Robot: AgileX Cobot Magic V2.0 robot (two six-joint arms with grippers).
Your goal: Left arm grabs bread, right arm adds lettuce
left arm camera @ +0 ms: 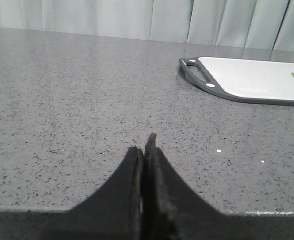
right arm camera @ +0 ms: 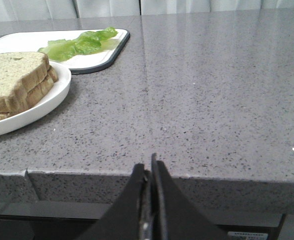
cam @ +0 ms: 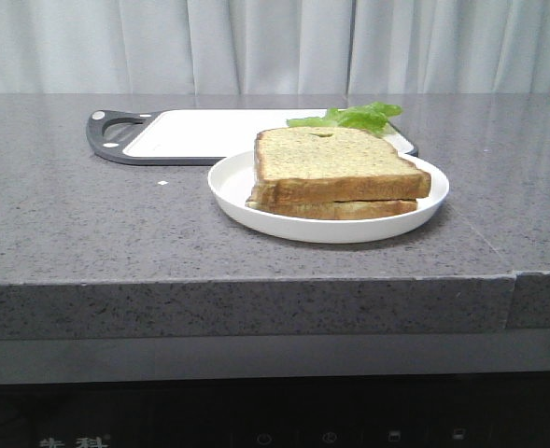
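Two bread slices are stacked on a white plate [cam: 232,191] in the middle of the grey counter. The thick top slice of bread [cam: 335,161] lies on a thinner slice [cam: 335,209]; both show in the right wrist view [right arm camera: 9,75]. The green lettuce [cam: 354,117] lies on a white cutting board [cam: 200,133] behind the plate, and shows in the right wrist view [right arm camera: 79,42]. My left gripper [left arm camera: 144,147] is shut and empty, low at the counter's front edge. My right gripper [right arm camera: 147,167] is shut and empty, at the front edge, right of the plate. Neither gripper shows in the front view.
The cutting board has a dark rim and a handle [left arm camera: 194,75] at its left end. The counter has a seam and a step [cam: 515,275] at the front right. Pale curtains hang behind the counter.
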